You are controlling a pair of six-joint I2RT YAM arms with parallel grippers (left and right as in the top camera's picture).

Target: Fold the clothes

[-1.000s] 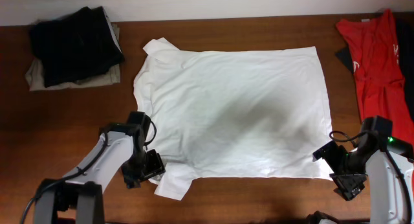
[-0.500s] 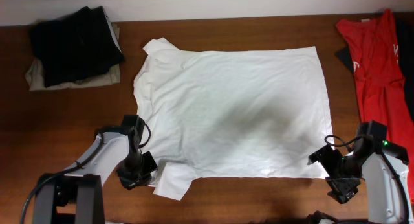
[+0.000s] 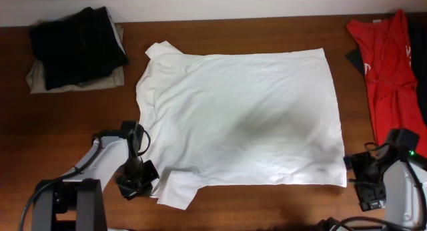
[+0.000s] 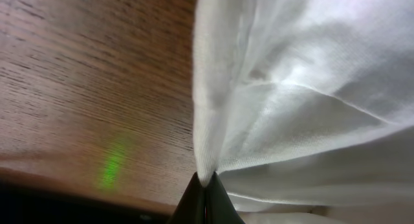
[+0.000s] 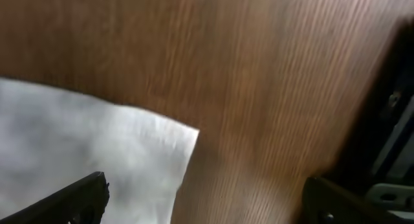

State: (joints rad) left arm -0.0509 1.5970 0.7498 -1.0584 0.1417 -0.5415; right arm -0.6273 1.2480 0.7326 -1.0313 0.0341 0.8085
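The white T-shirt (image 3: 240, 117) lies spread flat on the wooden table (image 3: 80, 124), collar end to the left and hem to the right. A faint dark patch shows through its middle. My left gripper (image 3: 148, 180) sits at the near-left sleeve. In the left wrist view its fingertips (image 4: 206, 185) are shut on a pinched ridge of the white cloth (image 4: 291, 88). My right gripper (image 3: 358, 184) stands open just past the near-right hem corner. In the right wrist view that corner (image 5: 136, 153) lies on the wood between the spread fingers (image 5: 81, 195), nearer the left one.
A stack of black and beige folded garments (image 3: 77, 47) sits at the back left. A red shirt (image 3: 390, 64) lies at the back right over something dark. The table's front edge runs close behind both grippers.
My left gripper shut on the sleeve edge and shifted slightly toward the front left. The right gripper slid to the right, off the hem corner, staying open.
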